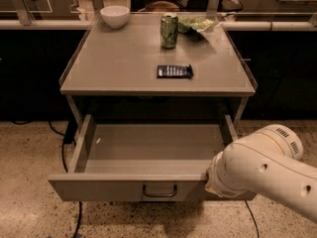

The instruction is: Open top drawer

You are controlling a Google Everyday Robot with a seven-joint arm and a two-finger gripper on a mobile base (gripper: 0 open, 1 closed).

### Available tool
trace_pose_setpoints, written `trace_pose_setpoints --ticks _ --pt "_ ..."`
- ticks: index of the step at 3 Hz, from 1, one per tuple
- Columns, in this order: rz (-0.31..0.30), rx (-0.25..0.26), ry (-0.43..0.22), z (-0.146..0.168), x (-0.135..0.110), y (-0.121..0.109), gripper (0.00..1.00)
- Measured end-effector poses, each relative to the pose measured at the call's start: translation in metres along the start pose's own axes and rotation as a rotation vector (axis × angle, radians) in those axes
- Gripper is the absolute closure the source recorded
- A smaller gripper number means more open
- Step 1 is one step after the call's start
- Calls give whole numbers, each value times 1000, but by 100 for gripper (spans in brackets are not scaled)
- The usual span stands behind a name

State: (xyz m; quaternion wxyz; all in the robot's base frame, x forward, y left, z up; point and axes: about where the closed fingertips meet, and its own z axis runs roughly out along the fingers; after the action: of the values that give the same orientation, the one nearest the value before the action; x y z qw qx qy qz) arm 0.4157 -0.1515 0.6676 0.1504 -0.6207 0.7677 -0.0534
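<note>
The top drawer point(99, 188) of the grey-beige cabinet stands pulled far out toward the camera, and its inside point(153, 143) is bare. Its small dark loop handle point(159, 191) sits at the centre of the front panel, with nothing touching it. My white arm point(262, 170) reaches in from the lower right and covers the drawer's front right corner. The gripper itself is out of view, hidden beyond or below that arm link.
On the cabinet top point(114, 63) are a white bowl point(115, 15), a green can point(169, 30), a green snack bag point(198, 24) and a dark blue packet point(175, 71). A black cable point(63, 155) runs down the cabinet's left side to the speckled floor.
</note>
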Motion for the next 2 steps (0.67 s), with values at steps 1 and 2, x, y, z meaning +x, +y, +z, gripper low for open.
trace_pose_setpoints --ticks 1,2 --pt "0 0 0 0 0 0 100" --pt "0 0 0 0 0 0 82"
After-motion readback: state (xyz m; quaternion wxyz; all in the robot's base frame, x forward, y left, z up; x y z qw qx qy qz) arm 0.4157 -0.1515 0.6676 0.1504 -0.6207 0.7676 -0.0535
